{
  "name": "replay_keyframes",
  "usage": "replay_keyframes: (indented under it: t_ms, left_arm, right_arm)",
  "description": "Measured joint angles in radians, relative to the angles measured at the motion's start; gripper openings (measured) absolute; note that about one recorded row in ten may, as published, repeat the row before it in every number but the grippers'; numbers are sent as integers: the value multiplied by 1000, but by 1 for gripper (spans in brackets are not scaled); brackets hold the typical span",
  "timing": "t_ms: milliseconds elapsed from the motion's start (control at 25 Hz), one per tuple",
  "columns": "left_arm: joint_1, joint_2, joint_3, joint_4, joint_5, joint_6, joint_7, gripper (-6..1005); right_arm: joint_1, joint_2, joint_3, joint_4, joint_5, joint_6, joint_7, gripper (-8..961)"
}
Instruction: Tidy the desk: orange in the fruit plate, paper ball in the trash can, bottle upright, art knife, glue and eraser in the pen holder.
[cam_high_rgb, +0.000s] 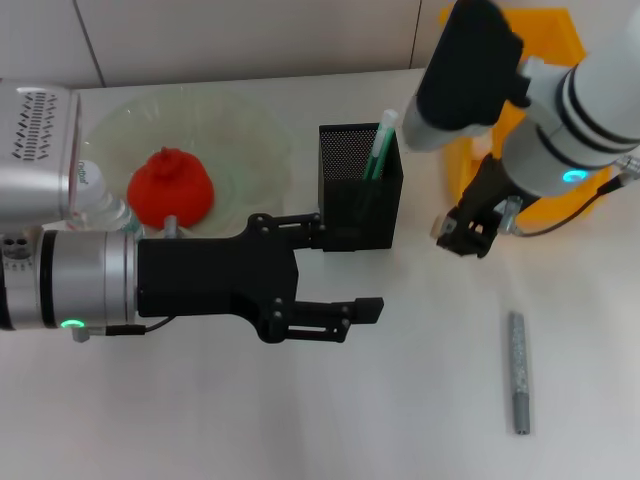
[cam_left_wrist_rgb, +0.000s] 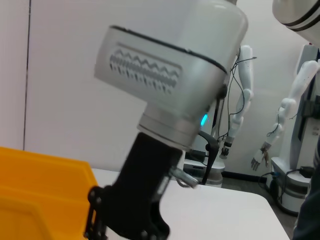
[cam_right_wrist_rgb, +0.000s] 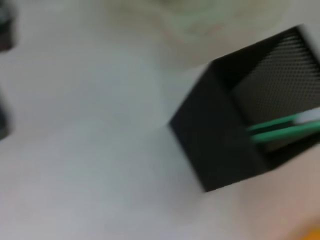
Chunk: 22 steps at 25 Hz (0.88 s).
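Left hand (cam_high_rgb: 345, 268) gapes empty beside the square black mesh pen holder (cam_high_rgb: 360, 187); right hand's (cam_high_rgb: 468, 232) state unclear

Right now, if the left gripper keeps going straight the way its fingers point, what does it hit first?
Likely the right arm: the open left gripper points toward the robot's right, and the right gripper lies ahead of its upper finger in the head view. Relative height is unclear.

1. Head view: bright, even light from above; the white desk (cam_high_rgb: 300, 420) is nearly washed out
2. The pen holder (cam_high_rgb: 360, 190) and the gray stick (cam_high_rgb: 517, 372) cast only faint, soft shadows
3. Right wrist view is smeared throughout; the pen holder's mesh is barely resolved
4. Left wrist view is sharp, its white wall evenly lit
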Motion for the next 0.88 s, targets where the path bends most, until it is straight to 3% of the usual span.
replay_keyframes:
  t_ms: [520, 880]
  left_arm:
    - [-10, -2, 0, -2, -2, -2, 0, 788]
    - [-15, -3, 0, -10, -1, -3, 0, 788]
  right_arm:
    - [-156, 5, 144, -317, 87, 5, -7, 257]
    - [-239, 3, 308, -301, 326, 116, -131, 259]
